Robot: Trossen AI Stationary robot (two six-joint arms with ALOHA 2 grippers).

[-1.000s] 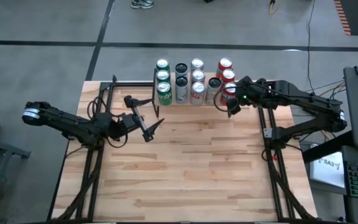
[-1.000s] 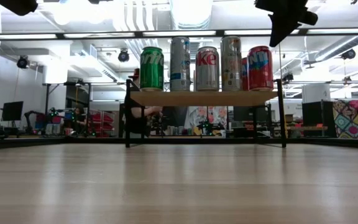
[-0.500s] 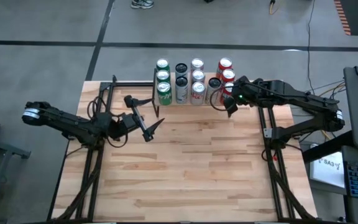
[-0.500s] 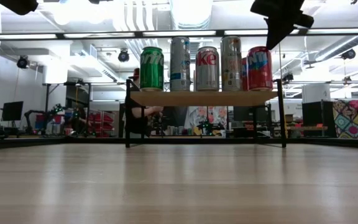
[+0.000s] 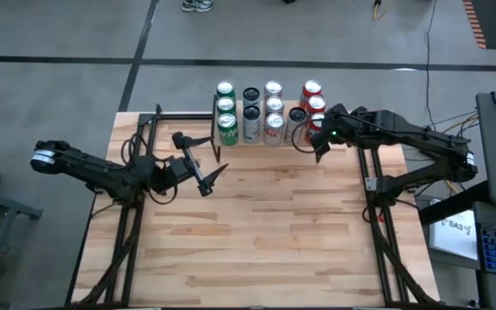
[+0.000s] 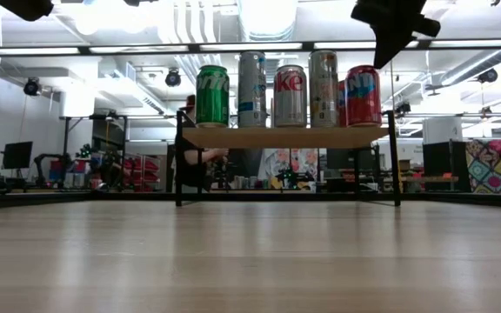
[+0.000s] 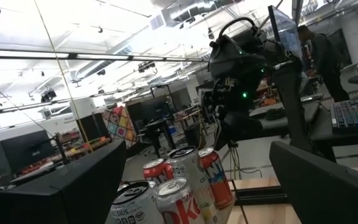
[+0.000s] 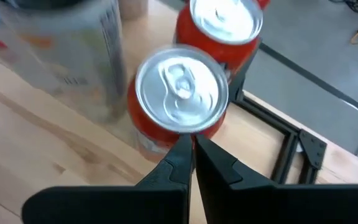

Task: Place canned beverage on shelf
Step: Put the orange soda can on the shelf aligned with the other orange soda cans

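Wooden shelf (image 5: 265,138) at the worktop's (image 5: 257,232) far edge carries rows of cans from above; the right claw (image 5: 319,148), closed and empty, hangs beside the nearest red can (image 5: 317,123). The left claw (image 5: 203,168) waits wide open over the worktop. Level view: cans stand upright on the shelf. Right wrist view: shut fingertips (image 8: 191,152) sit over that red can.

You can't see all of the shelf (image 5: 261,138) top from above, because cans (image 5: 273,108) cover much of it. The right gripper (image 6: 388,48) is cut off by the low picture's top edge. Far-off room things look too small to tell
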